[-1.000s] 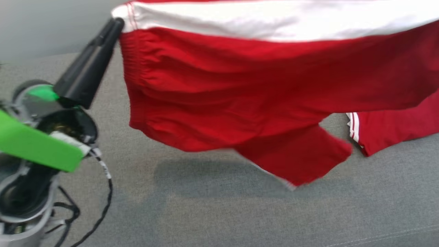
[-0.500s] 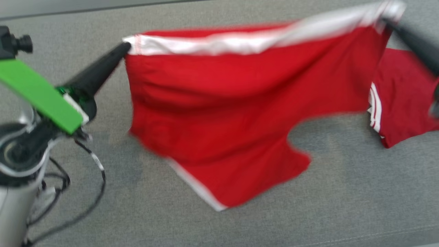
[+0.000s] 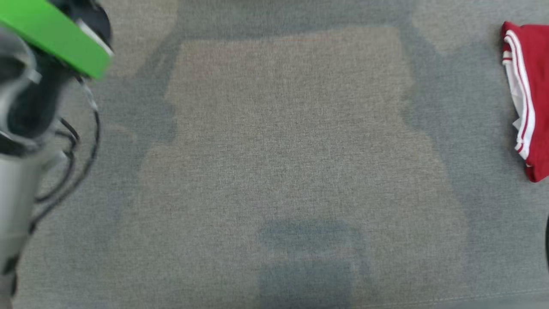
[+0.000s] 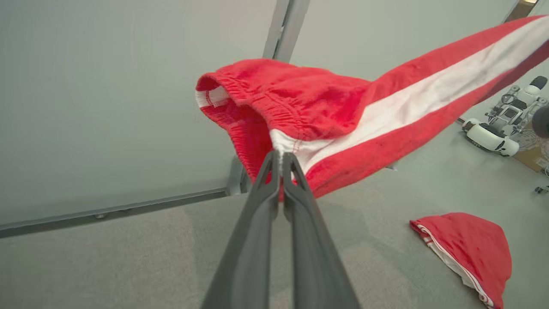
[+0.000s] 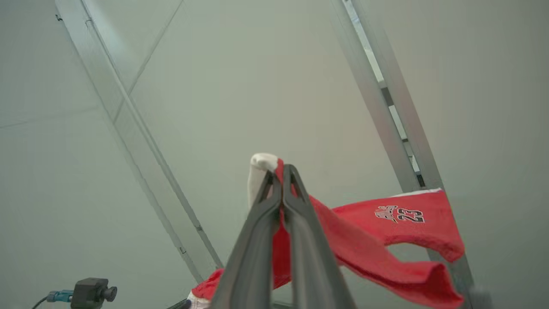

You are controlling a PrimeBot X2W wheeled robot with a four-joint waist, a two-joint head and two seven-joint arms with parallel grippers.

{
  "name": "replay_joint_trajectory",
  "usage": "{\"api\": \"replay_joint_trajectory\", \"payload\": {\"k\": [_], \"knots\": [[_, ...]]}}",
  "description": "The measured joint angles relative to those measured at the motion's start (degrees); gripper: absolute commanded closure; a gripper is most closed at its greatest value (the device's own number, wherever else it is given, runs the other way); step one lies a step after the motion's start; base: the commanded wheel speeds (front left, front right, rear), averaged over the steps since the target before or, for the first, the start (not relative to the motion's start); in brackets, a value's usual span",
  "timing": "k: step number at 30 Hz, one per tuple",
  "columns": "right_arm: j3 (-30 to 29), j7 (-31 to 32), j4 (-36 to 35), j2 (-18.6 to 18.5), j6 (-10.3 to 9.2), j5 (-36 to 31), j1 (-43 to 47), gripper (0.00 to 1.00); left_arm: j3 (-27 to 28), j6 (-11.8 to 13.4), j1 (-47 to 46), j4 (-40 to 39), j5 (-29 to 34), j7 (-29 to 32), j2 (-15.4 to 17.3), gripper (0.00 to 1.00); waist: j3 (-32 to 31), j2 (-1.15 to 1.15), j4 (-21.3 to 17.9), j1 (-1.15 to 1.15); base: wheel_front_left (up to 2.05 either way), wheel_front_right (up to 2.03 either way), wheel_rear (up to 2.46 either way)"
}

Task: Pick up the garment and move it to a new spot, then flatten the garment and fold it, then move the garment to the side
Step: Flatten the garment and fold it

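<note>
On my far left in the head view sits the left arm's pale forearm with its bright green band [image 3: 55, 36], and thin black cables [image 3: 81, 146] loop down beside it over the grey woven fabric surface [image 3: 279, 150].

Through the left wrist camera I see the left gripper [image 4: 282, 156] with its two long dark fingers pressed together on the gathered waistband corner of the red jersey shorts with the broad white side stripe [image 4: 334, 111]. The cloth hangs in the air, clear of the grey surface, and the stripe runs taut up and to the right out of that view.

In the right wrist view the right gripper [image 5: 282, 169] is pinched closed on a white-and-red edge of the same shorts [image 5: 373, 223]. A leg bearing a "23" logo droops to the right of its fingers, and a small black camera [image 5: 92, 292] sits at the lower left.

At the right lies a second, folded red garment with white stripes [image 3: 534, 98], flat on the surface and well apart from the one I hold [image 4: 467, 244].
</note>
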Motion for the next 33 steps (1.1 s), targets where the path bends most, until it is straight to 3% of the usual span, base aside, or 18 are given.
{"api": "replay_joint_trajectory", "payload": {"k": [7, 15, 20, 28, 33], "knots": [[6.9, -3.1, 9.0, -0.6, 5.03, -4.9, 17.4, 1.0, -1.1, -2.0, 12.3, 12.9, 2.5, -8.7, -2.0, 1.0, 5.3, 0.0, -0.6, 0.0, 0.0, 0.0, 0.0], [11.7, -10.0, 14.4, -4.8, 11.76, -15.0, 22.0, 1.0, 3.8, -4.0, 12.9, 21.3, 1.3, -20.1, -5.8, 1.0, 7.6, 0.0, -2.8, 0.0, 0.0, 0.0, 0.0], [13.4, -14.9, 15.1, -10.5, 12.47, -24.6, 22.2, 1.0, 3.2, -6.2, 13.1, 22.4, 1.0, -24.1, -7.4, 1.0, 5.8, 0.0, -3.1, -0.01, 0.0, 0.0, 0.0], [13.6, -16.0, 13.7, -13.6, 12.35, -24.7, 28.6, 1.0, 1.2, -6.8, 18.2, 19.9, 0.8, -26.3, -9.2, 1.0, 1.0, 0.0, -2.2, -0.01, 0.0, 0.0, 0.0], [16.2, -15.4, 11.0, -12.5, 12.35, -22.9, 35.9, 1.0, 1.4, -6.8, 24.9, 19.0, 3.2, -26.9, -6.0, 1.0, -2.9, 0.0, -1.5, -0.01, 0.0, 0.0, 0.0]]}}
